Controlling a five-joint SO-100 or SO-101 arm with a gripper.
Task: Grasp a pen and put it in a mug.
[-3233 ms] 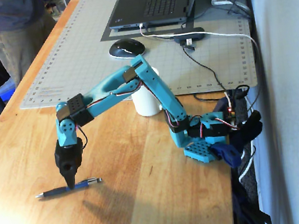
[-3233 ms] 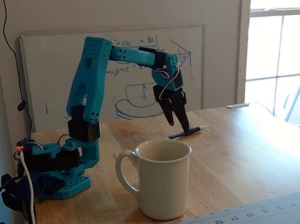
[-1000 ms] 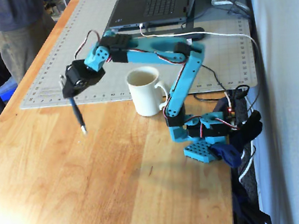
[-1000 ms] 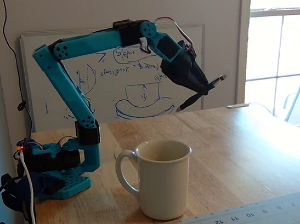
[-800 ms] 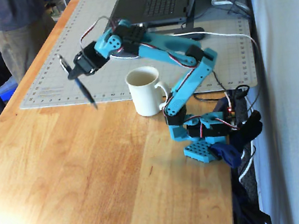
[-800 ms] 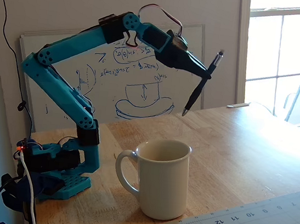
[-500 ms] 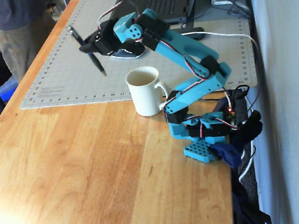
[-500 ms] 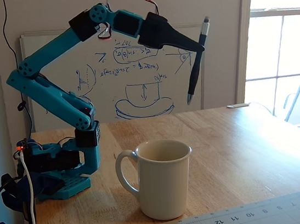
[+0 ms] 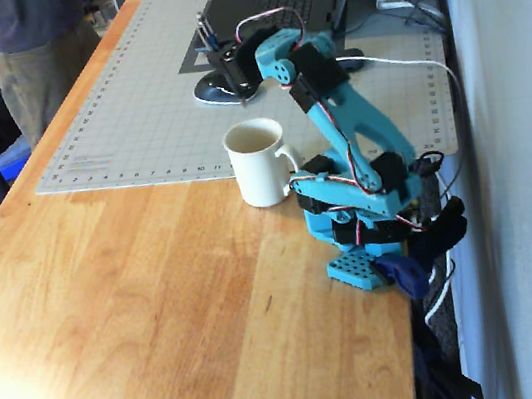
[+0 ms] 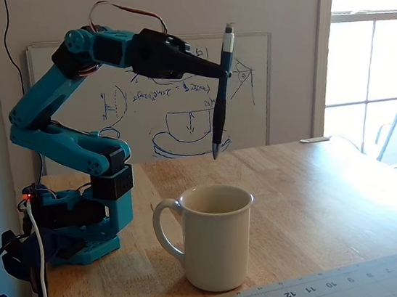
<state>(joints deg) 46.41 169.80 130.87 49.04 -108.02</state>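
Pen [image 10: 222, 93]: you're looking at a dark pen with a silvery cap end, hanging upright in the air, tip pointing down above the mug.
Mug [image 10: 214, 235]: it's sitting upright on the wooden tabletop, white, open-mouthed, handle facing the arm's base.

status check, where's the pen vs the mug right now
Gripper shut on pen, held upright, tip down. Pen hangs in the air above the mug, not yet inside. Nothing seen blocking the drop.
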